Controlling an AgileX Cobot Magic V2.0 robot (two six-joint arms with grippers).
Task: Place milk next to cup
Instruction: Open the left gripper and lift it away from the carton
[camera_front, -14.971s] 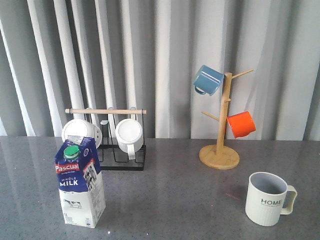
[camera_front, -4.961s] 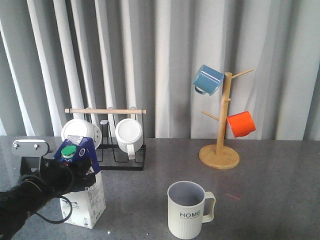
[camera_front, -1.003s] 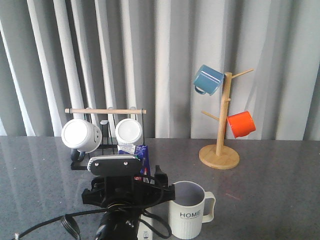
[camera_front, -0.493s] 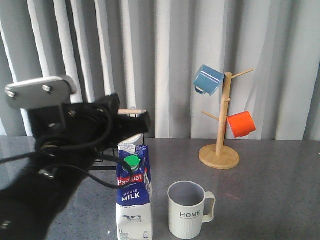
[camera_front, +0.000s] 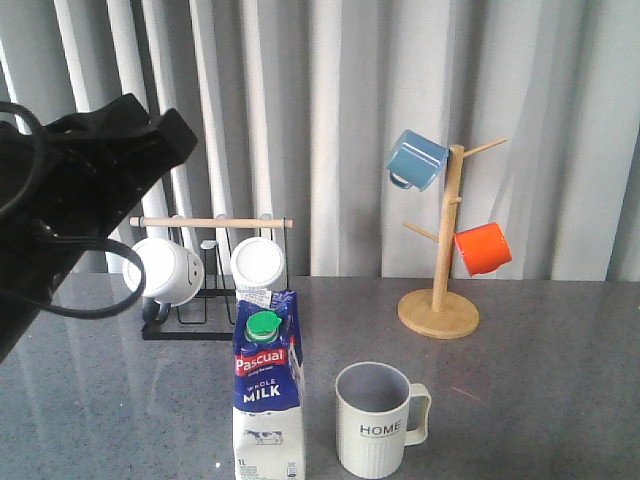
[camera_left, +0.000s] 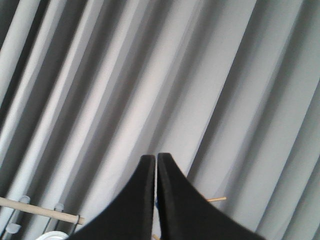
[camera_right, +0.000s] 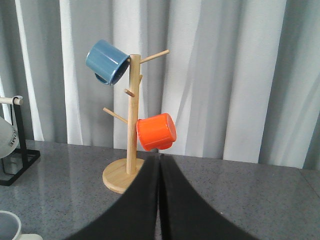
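The milk (camera_front: 267, 395) is a tall blue and white Pascual carton with a green cap. It stands upright at the front middle of the grey table (camera_front: 540, 380). The cream ribbed HOME cup (camera_front: 377, 420) stands right beside it on its right, a small gap between them. Only the cup's rim shows in the right wrist view (camera_right: 9, 226). My left arm (camera_front: 70, 200) is raised at the far left, high above the table and away from the milk. My left gripper (camera_left: 155, 159) is shut and empty, pointing at the curtain. My right gripper (camera_right: 159, 159) is shut and empty.
A black wire rack (camera_front: 210, 290) with white mugs stands behind the milk at the back left. A wooden mug tree (camera_front: 441, 295) with a blue mug (camera_front: 415, 160) and an orange mug (camera_front: 482, 249) stands at the back right. It also shows in the right wrist view (camera_right: 131, 120).
My left arm has lifted up and back to the left, away from the milk. The milk stays standing beside the cup. The cup has not moved.
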